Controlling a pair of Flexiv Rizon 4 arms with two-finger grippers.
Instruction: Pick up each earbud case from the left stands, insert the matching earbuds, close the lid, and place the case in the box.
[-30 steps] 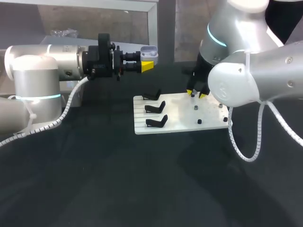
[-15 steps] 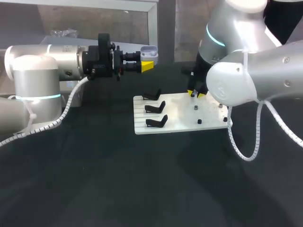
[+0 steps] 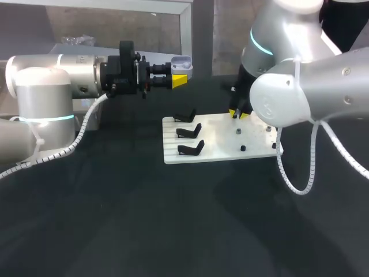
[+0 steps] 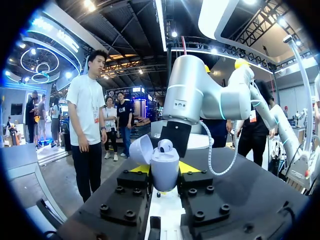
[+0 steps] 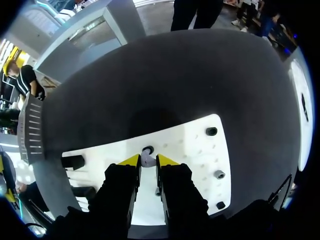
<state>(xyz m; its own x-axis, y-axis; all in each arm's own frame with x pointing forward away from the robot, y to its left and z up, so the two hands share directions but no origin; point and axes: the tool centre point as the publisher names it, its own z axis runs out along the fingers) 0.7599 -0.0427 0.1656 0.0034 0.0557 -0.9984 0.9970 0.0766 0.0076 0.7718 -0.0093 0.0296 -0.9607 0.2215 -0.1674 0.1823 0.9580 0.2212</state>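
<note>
The head camera sits high behind the robot and looks down over the dark table (image 3: 115,219), far enough back to take in both arms and the white board (image 3: 219,141) toward the far edge. The left wrist camera sits just behind the left hand (image 4: 164,169) and faces level across the table. It is so near that the earbud case (image 4: 165,161) looms large, with the right arm (image 4: 192,95) beyond, an arm the head view shares. The right wrist camera looks almost straight down past the right hand (image 5: 148,161), close over the same board, and the small earbud (image 5: 147,159) shows plainly.

Black table (image 3: 115,219), white board (image 3: 216,135) flat on it — three black stands (image 3: 190,149) along its left
</note>
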